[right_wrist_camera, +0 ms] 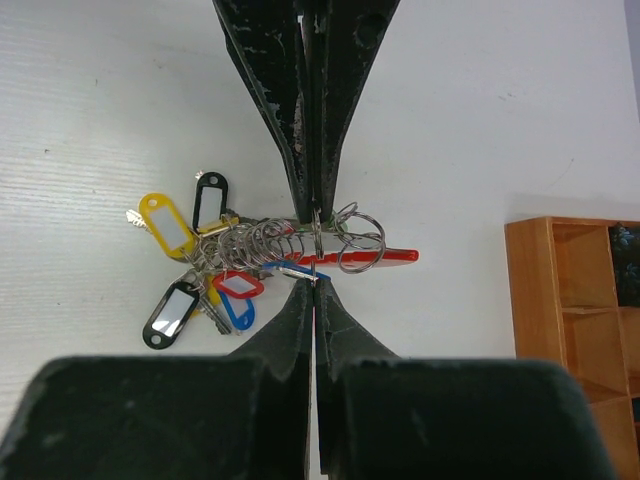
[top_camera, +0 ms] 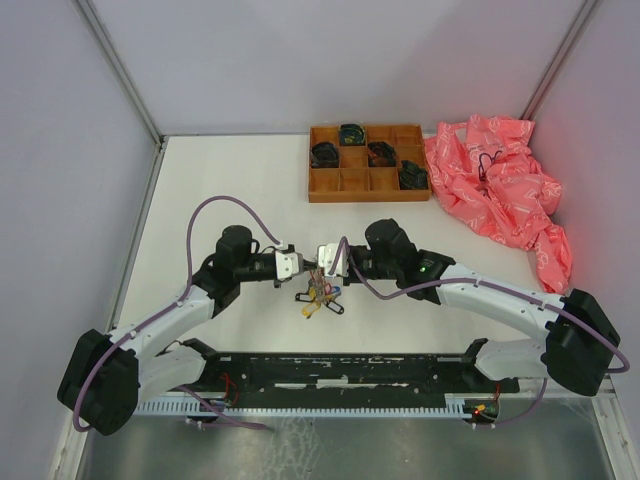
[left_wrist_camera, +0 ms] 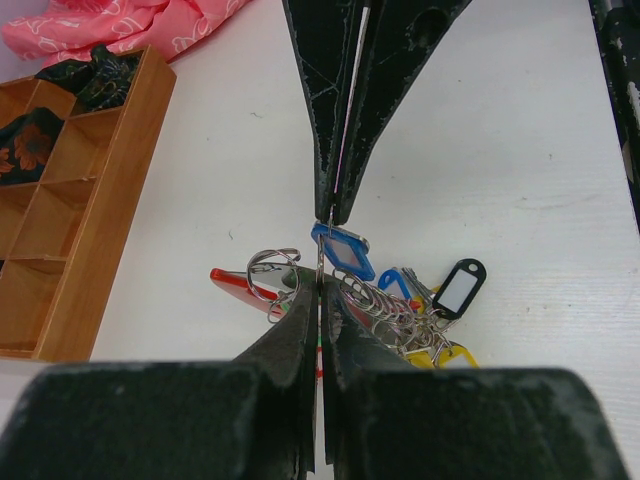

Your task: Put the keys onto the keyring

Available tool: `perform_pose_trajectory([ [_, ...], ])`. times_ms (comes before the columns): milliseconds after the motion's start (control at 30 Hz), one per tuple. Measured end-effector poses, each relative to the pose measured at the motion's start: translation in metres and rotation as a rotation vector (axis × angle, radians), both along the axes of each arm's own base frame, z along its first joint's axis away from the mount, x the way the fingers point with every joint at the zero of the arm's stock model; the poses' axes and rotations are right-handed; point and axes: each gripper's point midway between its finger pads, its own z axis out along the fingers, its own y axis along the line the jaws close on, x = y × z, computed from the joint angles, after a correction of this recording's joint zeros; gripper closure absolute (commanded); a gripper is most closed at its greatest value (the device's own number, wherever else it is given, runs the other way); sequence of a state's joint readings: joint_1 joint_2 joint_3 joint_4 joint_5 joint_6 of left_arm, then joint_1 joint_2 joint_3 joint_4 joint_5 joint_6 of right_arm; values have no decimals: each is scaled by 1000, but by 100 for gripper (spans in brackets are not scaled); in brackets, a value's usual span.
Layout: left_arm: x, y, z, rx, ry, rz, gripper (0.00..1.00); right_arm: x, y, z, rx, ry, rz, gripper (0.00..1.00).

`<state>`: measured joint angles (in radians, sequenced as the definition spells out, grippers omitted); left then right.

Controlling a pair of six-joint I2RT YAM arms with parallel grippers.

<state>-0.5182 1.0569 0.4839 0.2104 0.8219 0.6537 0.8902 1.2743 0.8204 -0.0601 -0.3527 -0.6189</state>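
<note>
My left gripper (top_camera: 300, 264) and right gripper (top_camera: 322, 262) meet tip to tip just above the table's middle. The left gripper (left_wrist_camera: 318, 285) is shut on the thin silvery keyring (right_wrist_camera: 317, 235), seen edge-on. From the ring trail a chain of small rings, a red strap (right_wrist_camera: 395, 256) and a bunch of keys with yellow (right_wrist_camera: 165, 222), black (left_wrist_camera: 460, 288) and red tags, hanging clear of the table (top_camera: 320, 297). Facing it, the right gripper (right_wrist_camera: 315, 285) is shut on a key with a blue tag (left_wrist_camera: 343, 250), held right against the ring.
A brown wooden compartment tray (top_camera: 320, 195) stands at the back with dark coiled items (top_camera: 352, 133) in some cells. A crumpled pink plastic sheet (top_camera: 500, 185) lies to its right. A black rail (top_camera: 350, 370) runs along the near edge.
</note>
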Motion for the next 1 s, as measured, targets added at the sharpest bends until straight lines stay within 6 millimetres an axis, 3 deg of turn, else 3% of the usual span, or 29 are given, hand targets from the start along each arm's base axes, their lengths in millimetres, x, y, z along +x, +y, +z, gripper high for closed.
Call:
perform_pose_trajectory([
  [1000,0,0,0,0,0,0,97,3,-1,-1,-9,-12,-12,99],
])
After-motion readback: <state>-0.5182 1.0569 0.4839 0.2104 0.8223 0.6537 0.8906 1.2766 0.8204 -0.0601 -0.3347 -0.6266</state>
